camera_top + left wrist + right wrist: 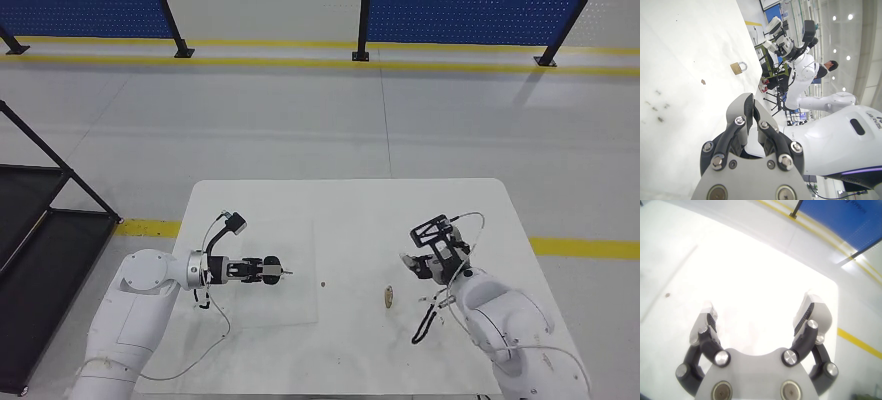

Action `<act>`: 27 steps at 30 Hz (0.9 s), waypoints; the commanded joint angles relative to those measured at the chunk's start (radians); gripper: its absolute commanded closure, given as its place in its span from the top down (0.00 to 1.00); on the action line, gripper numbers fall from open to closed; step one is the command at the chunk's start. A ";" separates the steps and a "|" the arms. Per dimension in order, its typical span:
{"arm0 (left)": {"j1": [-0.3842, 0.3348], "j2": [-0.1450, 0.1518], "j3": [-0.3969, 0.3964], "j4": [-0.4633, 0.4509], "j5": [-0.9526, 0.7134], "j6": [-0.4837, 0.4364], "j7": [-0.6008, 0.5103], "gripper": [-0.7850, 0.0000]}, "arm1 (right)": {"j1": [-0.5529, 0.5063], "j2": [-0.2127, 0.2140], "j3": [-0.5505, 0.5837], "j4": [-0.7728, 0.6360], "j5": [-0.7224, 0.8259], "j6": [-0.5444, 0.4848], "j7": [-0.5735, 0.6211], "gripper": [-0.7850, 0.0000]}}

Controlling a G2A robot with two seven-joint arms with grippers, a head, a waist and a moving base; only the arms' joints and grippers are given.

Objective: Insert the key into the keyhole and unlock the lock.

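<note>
We find the padlock (pixel 389 295) lying on the bench (pixel 350 210) right of centre, near the right gripper (pixel 757 315), whose jaws are spread. The jaws of the left gripper (pixel 753 103) are pressed together; we cannot confirm a key between them. Insertion has not begun. Next, we judge, the right gripper steadies the padlock.

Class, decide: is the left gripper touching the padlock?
Apart. The left wrist view shows a stretch of bare table between the left gripper and the padlock, which lies farther off.
</note>
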 commanded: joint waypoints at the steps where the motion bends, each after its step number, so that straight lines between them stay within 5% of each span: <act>1: 0.000 0.000 0.000 0.000 0.000 0.000 0.000 0.00 | 0.032 -0.006 -0.020 0.000 0.086 0.028 0.138 1.00; 5: 0.000 0.000 0.000 0.000 0.000 0.000 0.000 0.00 | 0.107 -0.018 -0.059 0.017 0.232 0.120 0.361 1.00; 10: 0.000 0.000 0.000 0.000 0.000 0.000 0.000 0.00 | 0.176 -0.028 -0.110 0.046 0.279 0.200 0.462 1.00; 27: 0.000 0.000 0.000 0.000 0.000 0.000 0.000 0.00 | 0.201 -0.033 -0.140 0.075 0.271 0.242 0.497 1.00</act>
